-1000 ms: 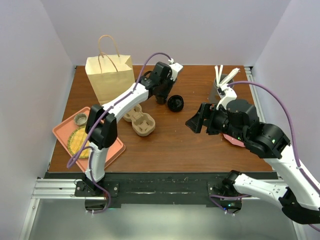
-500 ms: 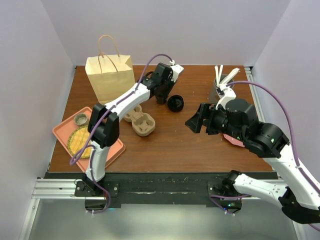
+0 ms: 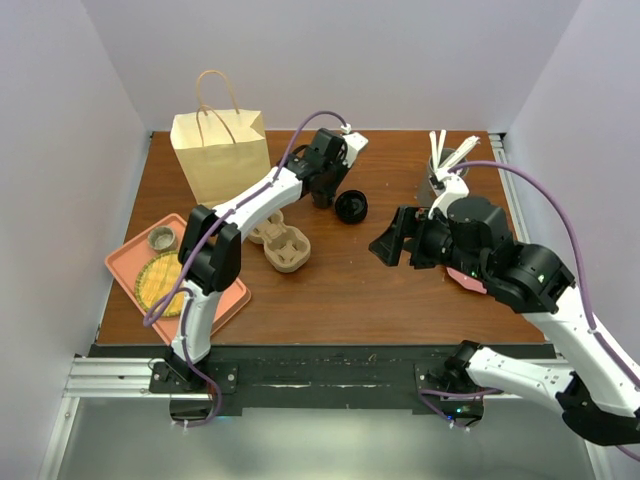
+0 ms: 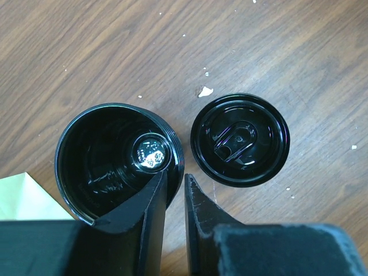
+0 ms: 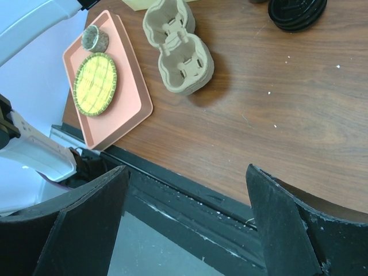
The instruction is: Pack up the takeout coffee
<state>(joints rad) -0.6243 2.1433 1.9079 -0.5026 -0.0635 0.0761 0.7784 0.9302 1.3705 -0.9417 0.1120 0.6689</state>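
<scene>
No lidded cup shows in any view. A lidless black cup (image 4: 109, 155) stands on the wooden table near the paper bag, and it also shows in the top view (image 3: 322, 200). A loose black sip lid (image 4: 240, 140) lies flat just to its right, as the top view (image 3: 350, 207) also shows. My left gripper (image 4: 175, 175) is over the cup, in the top view (image 3: 322, 188) too. It is shut on the cup's right rim, one finger inside the wall and one outside. My right gripper (image 5: 187, 169) is open and empty above the table's middle right (image 3: 392, 243).
A tan paper bag (image 3: 218, 155) with handles stands at the back left. A pulp cup carrier (image 3: 280, 240) lies in front of it. A pink tray (image 3: 230, 292) at the front left holds a woven disc (image 3: 158, 280) and a small cup (image 3: 160, 238). A utensil holder (image 3: 440, 170) stands at the back right.
My left arm's elbow has shifted slightly to the right while its gripper stays at the lidless cup. My right arm has hardly moved.
</scene>
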